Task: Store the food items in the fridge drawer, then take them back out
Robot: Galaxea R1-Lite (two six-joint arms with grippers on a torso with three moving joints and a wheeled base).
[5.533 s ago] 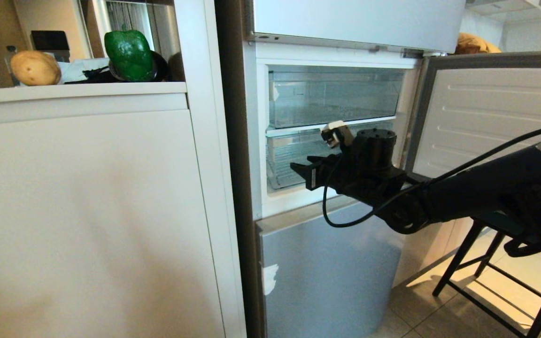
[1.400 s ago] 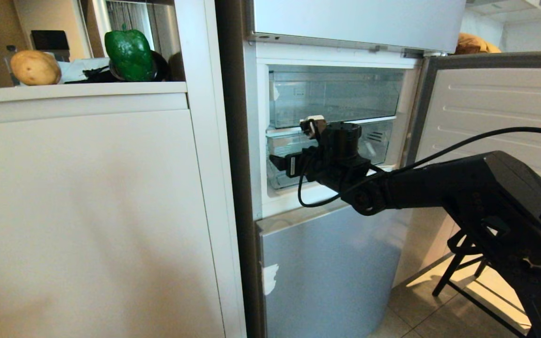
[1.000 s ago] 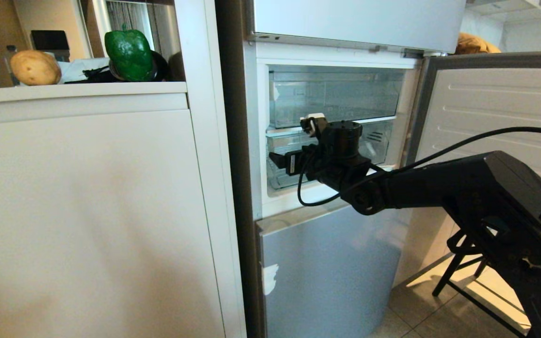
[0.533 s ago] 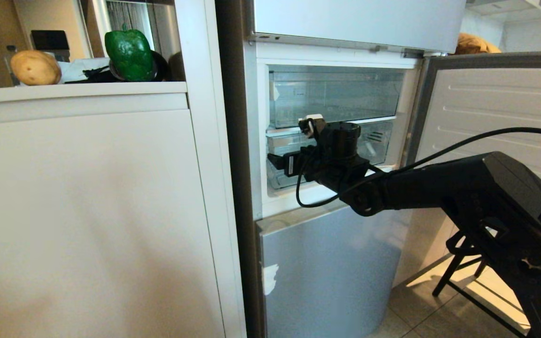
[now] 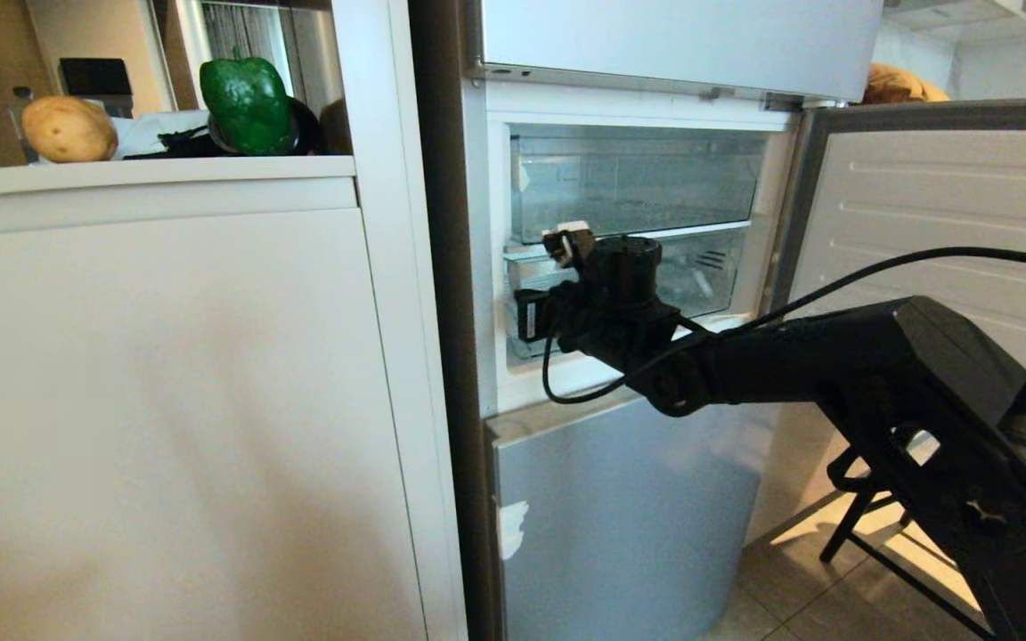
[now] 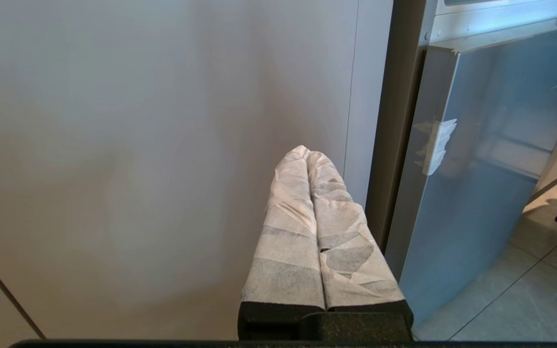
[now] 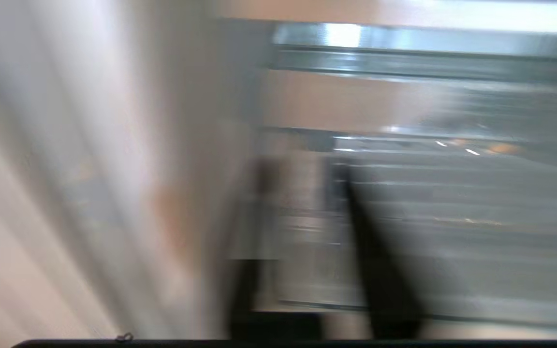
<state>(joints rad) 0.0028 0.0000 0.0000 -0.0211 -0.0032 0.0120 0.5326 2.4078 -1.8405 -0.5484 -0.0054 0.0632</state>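
Fridge (image 5: pixel 620 499) filled the middle of the head frame, its middle door (image 5: pixel 940 205) swung open to the right. Two clear drawers sat stacked in the open compartment: an upper drawer (image 5: pixel 638 182) and, under it, the fridge drawer (image 5: pixel 709 267), long axis running across the frame, front face toward the camera.

White cabinet stood at left; its top served as the table (image 5: pixel 148 167) in the upper left of the frame. Bell pepper (image 5: pixel 248 105) and potato (image 5: pixel 68 129) both sat there, well apart from the fridge opening. Nothing stored yet.

Right arm reached in from the lower right of the frame. Right claw (image 5: pixel 526 313) lay at the left end of the fridge drawer's front, pointing into that front. Its wrist view was smeared, but the claw was still closing; whether it had the drawer's lip between the tips could not be told.

Left claw (image 6: pixel 307 153) was parked low by the cabinet face, wrapped tips pressed together, empty.

Judgement: drawer lay directly ahead of the right claw, so the pull would have to run straight out toward the camera, square to the drawer's long axis. Right arm far nearer.
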